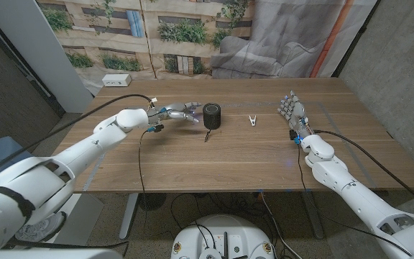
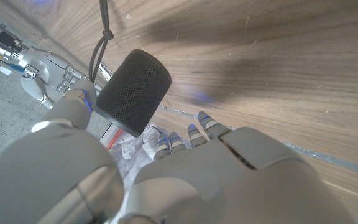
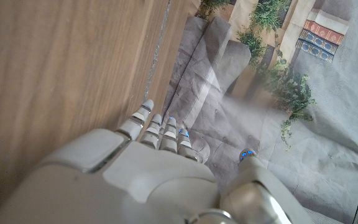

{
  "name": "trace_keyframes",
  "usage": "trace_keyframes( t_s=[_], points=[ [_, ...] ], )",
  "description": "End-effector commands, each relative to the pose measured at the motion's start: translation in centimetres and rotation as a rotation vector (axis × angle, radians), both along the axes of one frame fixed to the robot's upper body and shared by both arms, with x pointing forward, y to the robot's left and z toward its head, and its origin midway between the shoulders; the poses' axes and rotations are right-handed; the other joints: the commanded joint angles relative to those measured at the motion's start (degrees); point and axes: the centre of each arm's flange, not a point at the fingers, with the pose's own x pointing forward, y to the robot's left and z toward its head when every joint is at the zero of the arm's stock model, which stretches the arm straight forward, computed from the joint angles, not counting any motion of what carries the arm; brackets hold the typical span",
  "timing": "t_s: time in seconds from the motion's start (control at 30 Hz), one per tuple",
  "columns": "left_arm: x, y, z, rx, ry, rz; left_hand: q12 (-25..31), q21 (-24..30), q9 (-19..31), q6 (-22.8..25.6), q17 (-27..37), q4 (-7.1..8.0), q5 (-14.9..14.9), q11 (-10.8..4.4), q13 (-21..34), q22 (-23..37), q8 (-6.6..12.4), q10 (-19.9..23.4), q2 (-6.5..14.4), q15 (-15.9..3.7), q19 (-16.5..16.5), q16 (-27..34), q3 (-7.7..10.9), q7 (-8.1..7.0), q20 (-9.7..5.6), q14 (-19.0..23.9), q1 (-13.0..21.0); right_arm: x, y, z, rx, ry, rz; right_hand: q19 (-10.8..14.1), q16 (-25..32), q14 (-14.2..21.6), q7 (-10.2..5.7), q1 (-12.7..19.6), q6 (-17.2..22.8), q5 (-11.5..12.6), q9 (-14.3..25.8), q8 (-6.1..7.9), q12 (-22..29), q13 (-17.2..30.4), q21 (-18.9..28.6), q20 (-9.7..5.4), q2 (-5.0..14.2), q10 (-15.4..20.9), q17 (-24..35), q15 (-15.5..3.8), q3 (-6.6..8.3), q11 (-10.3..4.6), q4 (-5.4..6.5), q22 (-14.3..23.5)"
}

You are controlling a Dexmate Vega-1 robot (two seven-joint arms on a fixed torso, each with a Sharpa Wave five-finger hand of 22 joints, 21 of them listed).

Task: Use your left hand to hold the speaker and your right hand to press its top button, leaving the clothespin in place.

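The black cylindrical speaker (image 1: pixel 212 115) stands upright at the table's middle, a short black strap (image 1: pixel 207 135) trailing toward the front. My left hand (image 1: pixel 179 112) reaches in from the left, fingers spread and just short of the speaker's side, holding nothing. In the left wrist view the speaker (image 2: pixel 132 92) sits between my left hand's thumb (image 2: pixel 74 107) and fingertips (image 2: pixel 185 134), with a gap around it. The small pale clothespin (image 1: pixel 251 120) lies on the table right of the speaker. My right hand (image 1: pixel 291 111) is held about level further right, fingers apart and empty. The right wrist view shows that right hand (image 3: pixel 148 168) over bare wood.
A white power strip (image 1: pixel 116 79) lies at the table's back left corner. A black cable (image 1: pixel 141 147) hangs off my left forearm across the table's front. A printed backdrop and grey cloth (image 1: pixel 279 43) hang behind the far edge.
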Motion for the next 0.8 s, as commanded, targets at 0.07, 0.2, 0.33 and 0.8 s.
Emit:
trace_keyframes(
  t_s=[0.07,0.2,0.33,0.8],
  points=[
    [0.7,-1.7,-0.6,0.034,-0.031,0.019,0.5,0.0,0.3,-0.02,0.08,0.23,0.19,-0.2,0.17,0.12,0.6,0.44,0.03,-6.04,-0.84,0.57,0.17,-0.13,-2.49,0.82,1.29,-0.4,-0.8,-0.5,0.013,0.001,-0.005,0.33,0.39,0.43,-0.39,0.22,0.48,-0.16,0.16,0.35,-0.09,0.18,0.37,0.48,1.2,0.23,-0.03,0.19,0.14,-0.32,-0.41,0.19],
    [0.8,-2.1,-0.8,0.032,-0.054,0.042,0.6,-0.13,0.3,0.21,0.06,0.23,0.2,-0.2,0.15,0.13,0.75,0.8,-0.03,-6.27,-1.71,0.68,0.13,0.01,-2.44,1.3,1.71,-0.6,-1.1,-0.8,0.018,0.0,-0.009,0.33,0.39,0.41,-0.43,0.24,0.49,-0.18,0.16,0.35,-0.09,0.18,0.37,0.48,1.21,0.22,-0.06,0.18,0.14,-0.34,-0.45,0.19],
    [1.0,-2.4,-0.9,0.017,-0.043,0.05,0.97,0.19,0.28,1.89,0.02,0.26,0.13,-0.59,0.09,0.13,1.43,2.52,-0.18,-7.25,-2.79,0.96,-0.05,-0.37,-1.86,3.01,2.97,-0.8,-1.3,-0.9,0.022,-0.001,-0.009,0.33,0.4,0.4,-0.46,0.23,0.44,-0.19,0.16,0.33,-0.08,0.18,0.37,0.5,1.23,0.24,-0.08,0.15,0.14,-0.31,-0.46,0.19],
    [1.4,-3.8,-1.1,0.018,-0.073,0.073,1.35,0.49,0.24,4.69,-0.04,0.25,-0.09,-1.69,0.05,0.11,2.21,5.83,-0.36,-8.83,-2.87,1.26,-0.47,-1.2,-1.56,6.52,5.23,-1.5,-2.3,-1.6,0.031,0.0,-0.015,0.31,0.46,0.43,-0.46,0.23,0.49,-0.23,0.17,0.35,-0.07,0.18,0.37,0.53,1.29,0.27,-0.17,0.18,0.12,-0.32,-0.56,0.19]
  ],
)
